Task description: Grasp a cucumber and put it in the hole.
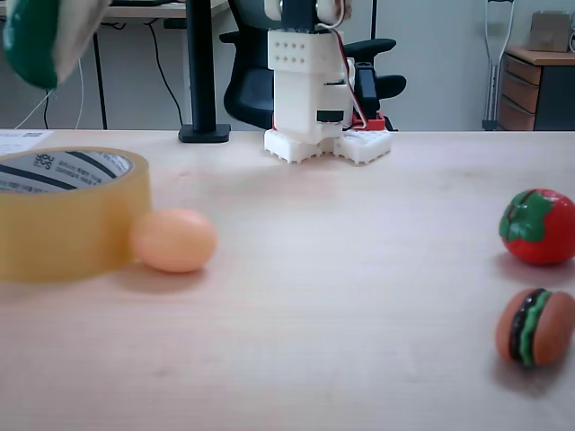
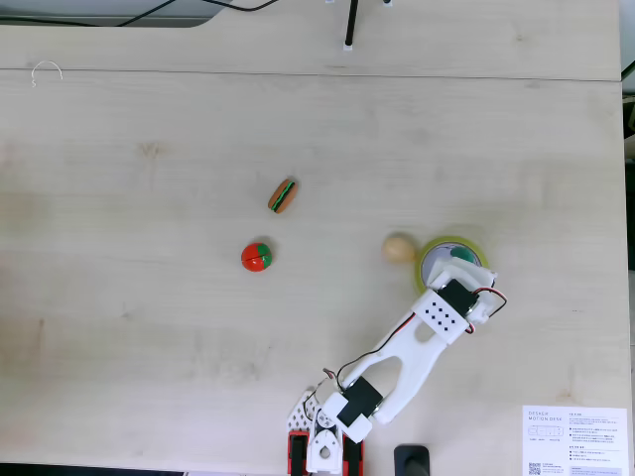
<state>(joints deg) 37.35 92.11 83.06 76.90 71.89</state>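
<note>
The gripper [image 1: 40, 40] hangs high over the tape roll [image 1: 67, 224] and has the green cucumber [image 1: 31, 40] in its fingers. It looks closed tight on it, but that corner of the low fixed view is blurry. From above, a bit of the cucumber [image 2: 462, 254] shows over the hole [image 2: 442, 263], just past the arm's white wrist [image 2: 442, 315]. An egg [image 1: 173, 240] touches the roll's side.

To drop it well, the arm should center the cucumber over the hole, tip it end down, go lower, then let go gently so it lands inside and not on the rim.
</note>
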